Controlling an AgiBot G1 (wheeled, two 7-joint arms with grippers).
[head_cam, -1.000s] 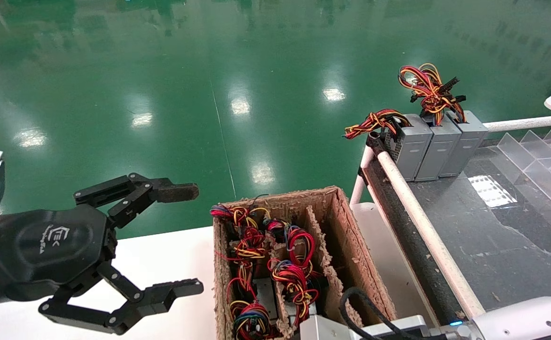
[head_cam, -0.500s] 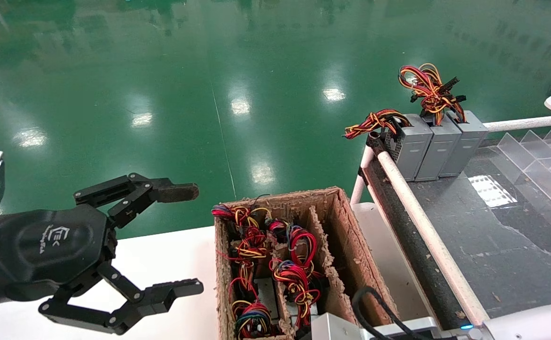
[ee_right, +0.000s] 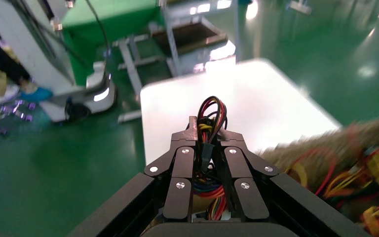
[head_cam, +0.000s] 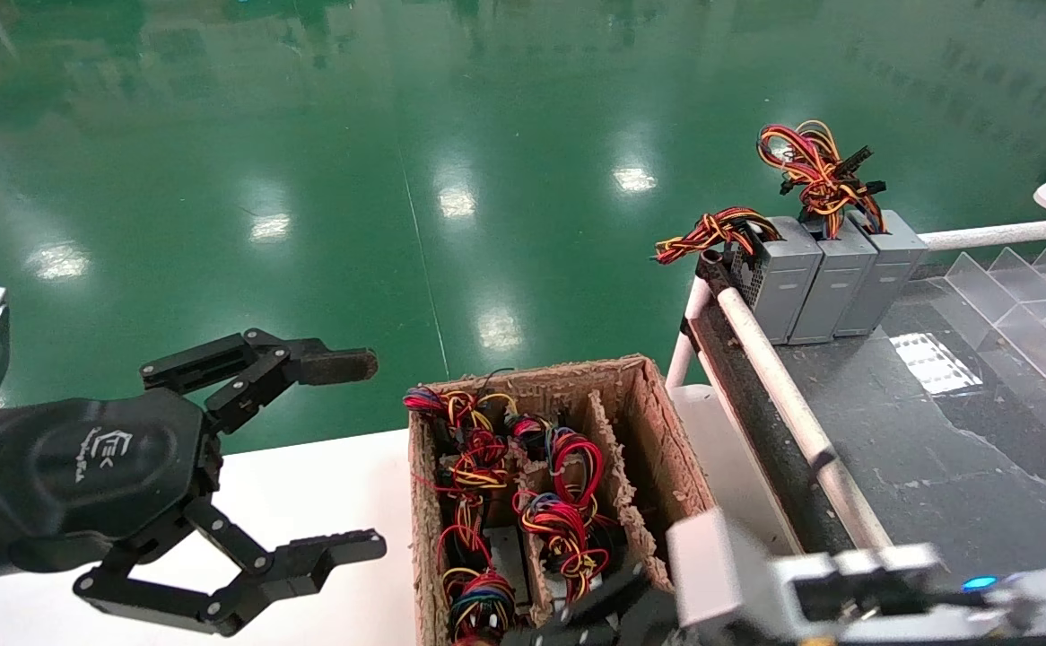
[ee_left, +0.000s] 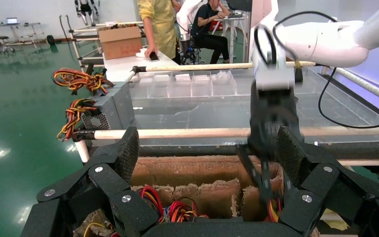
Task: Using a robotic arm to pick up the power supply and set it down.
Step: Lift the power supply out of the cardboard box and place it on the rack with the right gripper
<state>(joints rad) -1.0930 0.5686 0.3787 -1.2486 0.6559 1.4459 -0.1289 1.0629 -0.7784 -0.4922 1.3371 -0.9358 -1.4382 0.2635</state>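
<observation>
My right gripper point(ee_right: 208, 131) is shut on a looped bundle of red, yellow and black wires point(ee_right: 211, 109) belonging to a power supply whose grey body is hidden. In the head view that gripper point(head_cam: 590, 615) sits low at the near end of the cardboard box point(head_cam: 662, 422), and its white arm point(head_cam: 891, 583) runs off to the right. From the left wrist, the same black gripper point(ee_left: 270, 148) hangs over the box's right compartment. My left gripper point(head_cam: 353, 453) stands open and empty above the white table point(head_cam: 308, 484), left of the box.
More wire bundles point(head_cam: 559, 520) fill the box's left and middle compartments. Three grey power supplies point(head_cam: 823, 274) stand side by side at the far end of the black conveyor point(head_cam: 936, 449), behind its white rail point(head_cam: 774, 377). Clear dividers point(head_cam: 1025, 305) line the right side.
My right arm has lifted at the bottom of the head view, blurred by the motion. The left arm has not moved.
</observation>
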